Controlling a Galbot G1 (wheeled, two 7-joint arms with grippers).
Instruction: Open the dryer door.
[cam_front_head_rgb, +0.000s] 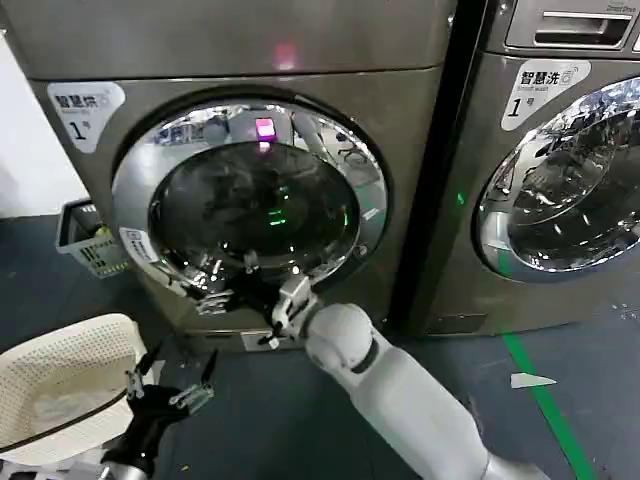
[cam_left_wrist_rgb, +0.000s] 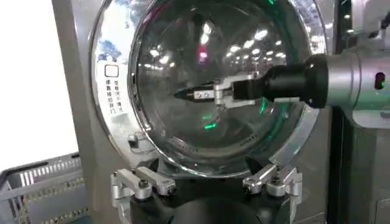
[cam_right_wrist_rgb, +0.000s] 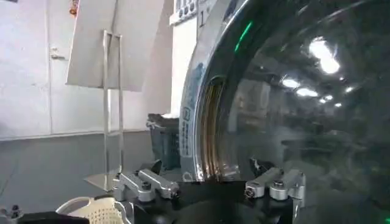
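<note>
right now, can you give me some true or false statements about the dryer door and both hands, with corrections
1. The right hand is at the lower rim of the dryer door. True.
2. The left hand is touching the door. False: it hangs low, apart from the door, over the floor near a white laundry basket.
3. The left hand is open. True.
4. The door's small white sticker sits on the ring's robot-right side. False: it is on the lower left of the ring.
5. A second machine's chrome door stands to the robot's right. True.
</note>
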